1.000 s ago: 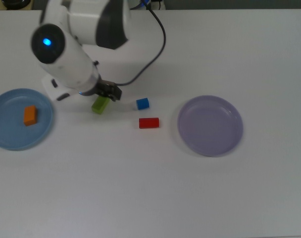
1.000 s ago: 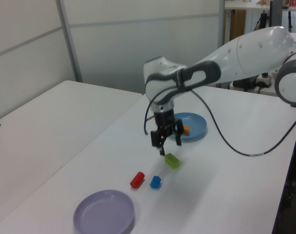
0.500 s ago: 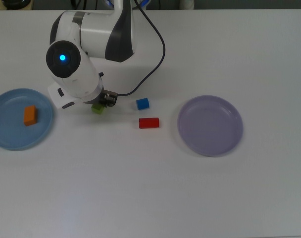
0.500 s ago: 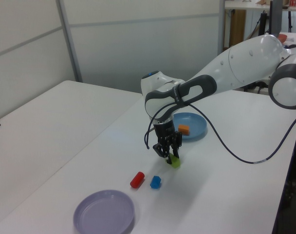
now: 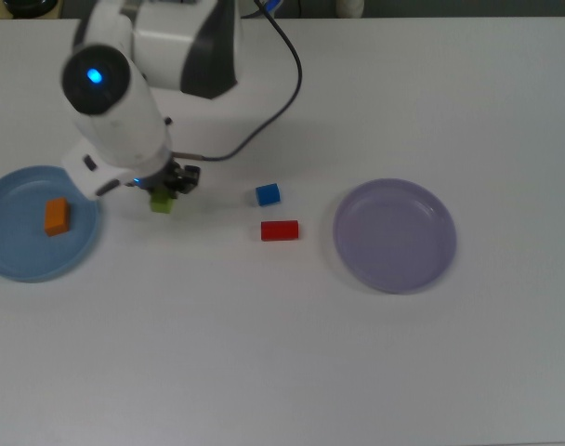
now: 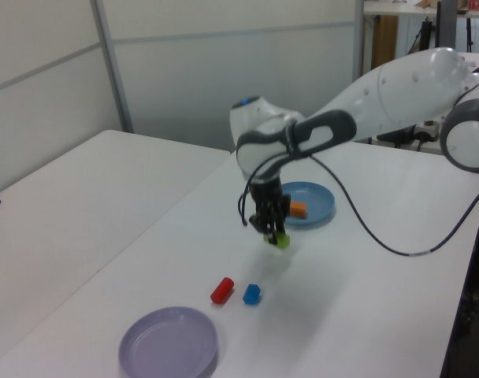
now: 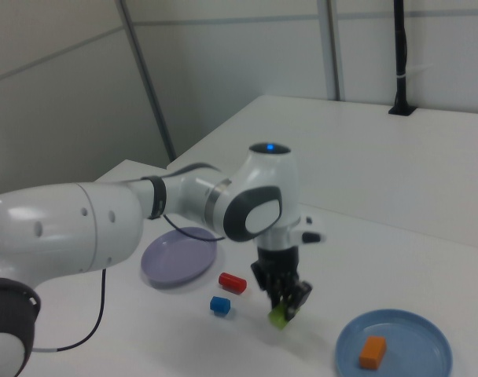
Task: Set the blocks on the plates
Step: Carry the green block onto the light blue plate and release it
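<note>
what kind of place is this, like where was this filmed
Probably a robotics lab or test room. A white robot arm works over a plain white table holding only toy blocks and two plastic plates, with bare partition walls and trailing cables behind.

No text, label, brand, number or sign can be read in any of the views: not on the arm, the blocks, the plates, the table or the walls behind.
</note>
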You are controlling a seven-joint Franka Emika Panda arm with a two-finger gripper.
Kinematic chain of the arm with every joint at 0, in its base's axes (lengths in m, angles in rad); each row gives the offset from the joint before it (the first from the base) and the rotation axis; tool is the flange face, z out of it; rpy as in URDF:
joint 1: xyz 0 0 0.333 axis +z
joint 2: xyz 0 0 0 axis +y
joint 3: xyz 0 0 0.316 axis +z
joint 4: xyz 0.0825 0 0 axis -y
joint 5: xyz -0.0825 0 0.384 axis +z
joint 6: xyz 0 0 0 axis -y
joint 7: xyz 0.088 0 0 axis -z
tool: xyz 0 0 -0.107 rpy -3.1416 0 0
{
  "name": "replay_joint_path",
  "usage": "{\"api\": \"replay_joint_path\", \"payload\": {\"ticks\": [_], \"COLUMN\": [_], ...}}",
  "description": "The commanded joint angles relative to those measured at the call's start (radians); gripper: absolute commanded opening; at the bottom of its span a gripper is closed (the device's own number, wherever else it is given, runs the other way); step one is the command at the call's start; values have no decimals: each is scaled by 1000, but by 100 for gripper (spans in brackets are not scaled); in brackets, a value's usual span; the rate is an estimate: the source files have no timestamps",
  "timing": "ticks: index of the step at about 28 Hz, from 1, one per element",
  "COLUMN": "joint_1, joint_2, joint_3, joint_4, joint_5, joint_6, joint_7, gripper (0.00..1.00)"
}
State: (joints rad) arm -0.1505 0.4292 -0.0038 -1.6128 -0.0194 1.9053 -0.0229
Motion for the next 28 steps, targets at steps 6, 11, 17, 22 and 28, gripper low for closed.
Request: {"api": "replay_joint_path", "payload": {"ticks": [6, 11, 17, 22, 28], "joint_1": [-109, -147, -211, -250, -265], "joint_2": [-15, 6, 45, 59, 92], "joint_3": [-12, -13, -13, -12, -12], "joint_4": [65, 64, 64, 64, 62], "joint_5": [-62, -85, -122, -154, -157], "joint_6": [47, 152, 268, 296, 297], "joint_7": [-262, -336, -341, -373, -399], "gripper": [0, 0, 0, 0, 0]}}
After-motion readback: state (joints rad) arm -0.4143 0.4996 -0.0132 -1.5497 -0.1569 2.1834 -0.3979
